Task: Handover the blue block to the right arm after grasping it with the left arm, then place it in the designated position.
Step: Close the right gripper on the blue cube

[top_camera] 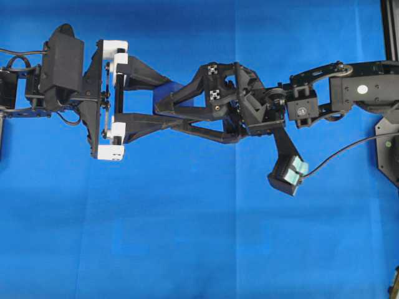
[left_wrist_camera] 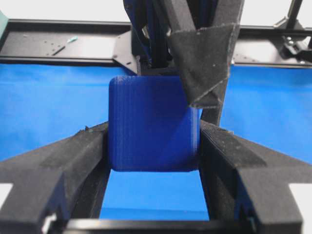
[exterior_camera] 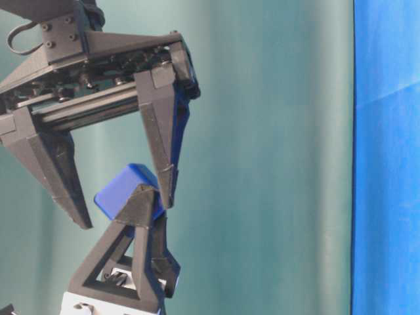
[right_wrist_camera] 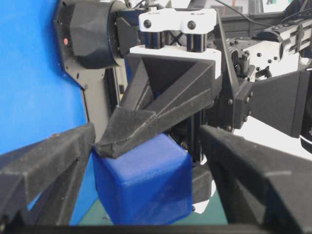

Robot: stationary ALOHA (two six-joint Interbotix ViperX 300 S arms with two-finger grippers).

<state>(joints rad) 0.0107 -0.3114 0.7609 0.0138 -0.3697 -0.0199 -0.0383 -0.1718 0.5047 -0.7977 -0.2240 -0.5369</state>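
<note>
block: the blue block is mid-air above the bench, clamped between my left gripper fingers.
left gripper: part-closed, firm on two opposite faces of the block; arm parked.
right gripper: my right gripper is spread wide, holding nothing; fingers straddle the block, one each side, rolled across the left fingers.
contact: one right finger looks just beside the block, touch uncertain; the other stands apart.
step: handover, right closing not begun.
do it well: centre the block between the right fingers, close on the free faces, confirm grip, only then release left.
risk: off-centre close twists the block out.
</note>
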